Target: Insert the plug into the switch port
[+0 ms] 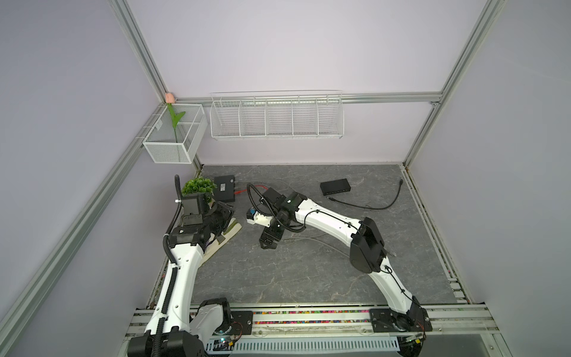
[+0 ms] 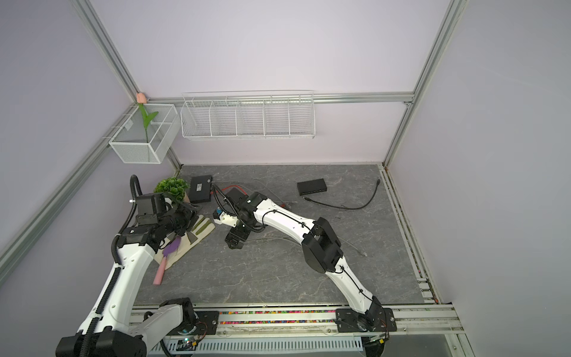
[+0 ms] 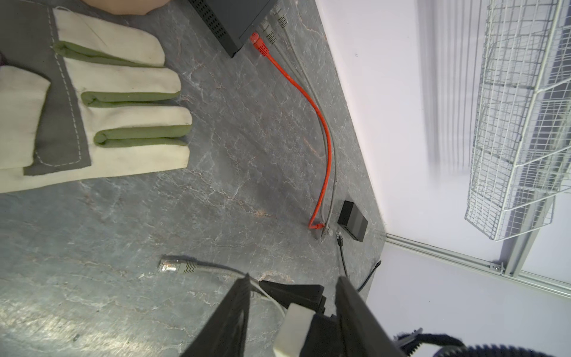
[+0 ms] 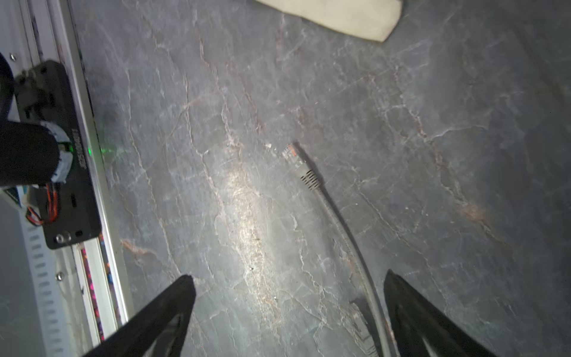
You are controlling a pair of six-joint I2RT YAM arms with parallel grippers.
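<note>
The grey plug (image 3: 177, 266) lies flat on the desk (image 1: 293, 272) near the glove (image 3: 123, 80), clear of its edge, with bare stone all round its tip. The right gripper (image 4: 289, 276) hangs low above the plug's grey cable (image 4: 343, 222). Its fingers (image 4: 167, 312) stand wide apart, and the cable runs between them, close by one finger and clamped by neither. The left gripper (image 3: 293, 277) hovers just beside the glove, its fingers (image 3: 234, 315) partly apart with nothing held between them. A black switch (image 3: 234, 18) sits near the glove's fingertips, with a red cable (image 3: 324, 133) and grey ones in its ports. These trail away from the glove along the foot of the back wall (image 1: 293, 151). A second switch (image 1: 335, 186) stands well apart from the glove by that wall, with a loose black cable (image 1: 370, 205) in front of it. From the glove a pink handle juts toward the front rail (image 1: 309, 318).
</note>
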